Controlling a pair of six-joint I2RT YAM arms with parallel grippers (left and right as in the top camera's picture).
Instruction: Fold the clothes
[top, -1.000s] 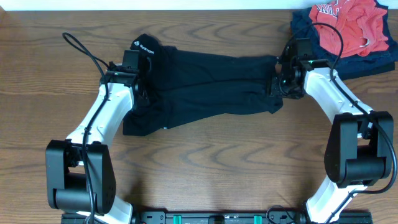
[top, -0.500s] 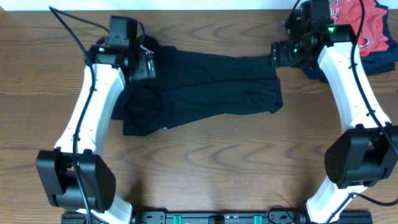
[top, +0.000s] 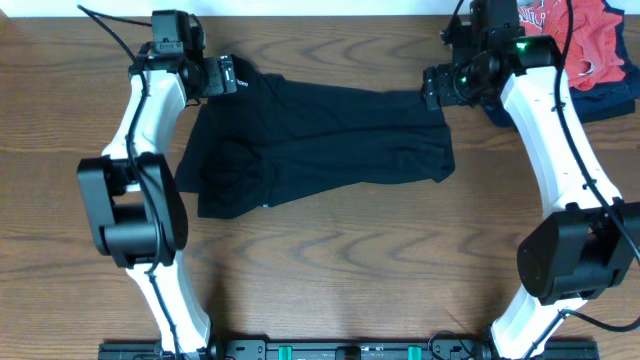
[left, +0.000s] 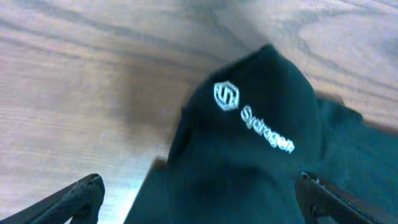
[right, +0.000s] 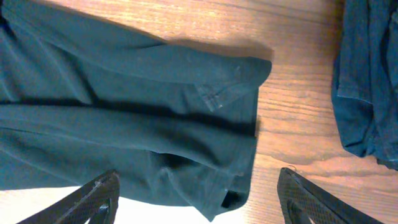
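The black trousers (top: 330, 130) lie flat on the wooden table, legs pointing right, waist at the left. The white logo print (left: 252, 121) sits at the far waist corner. My left gripper (top: 225, 78) hovers open over that corner; in the left wrist view its fingers (left: 199, 199) stand wide apart with black fabric (left: 249, 162) below them. My right gripper (top: 432, 88) is open above the far leg end. In the right wrist view its fingers (right: 199, 193) spread over the cuffs (right: 224, 99), holding nothing.
A red garment with white lettering (top: 590, 40) lies on a dark navy garment (top: 610, 95) at the far right corner, just behind my right arm. The navy fabric (right: 367, 74) shows right of the cuffs. Bare wood lies in front of the trousers.
Both arms have swung from the trousers' middle ends toward the far edge of the table. The trousers lie much as before.
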